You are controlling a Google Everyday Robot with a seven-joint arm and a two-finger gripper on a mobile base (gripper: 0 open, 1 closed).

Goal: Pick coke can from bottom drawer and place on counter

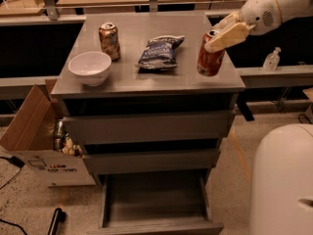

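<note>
The red coke can (210, 61) is held by my gripper (222, 35), which is shut on its upper part, over the right side of the grey counter (146, 80). The can tilts a little and hangs at or just above the counter top; I cannot tell whether it touches. My arm comes in from the upper right. The bottom drawer (155, 199) stands pulled open below, its dark floor bare.
On the counter are a white bowl (90, 67), a tan-gold patterned can (109, 40) and a dark chip bag (159, 51). An open cardboard box (36, 136) sits on the floor at the left. A white robot part (281, 180) fills the lower right.
</note>
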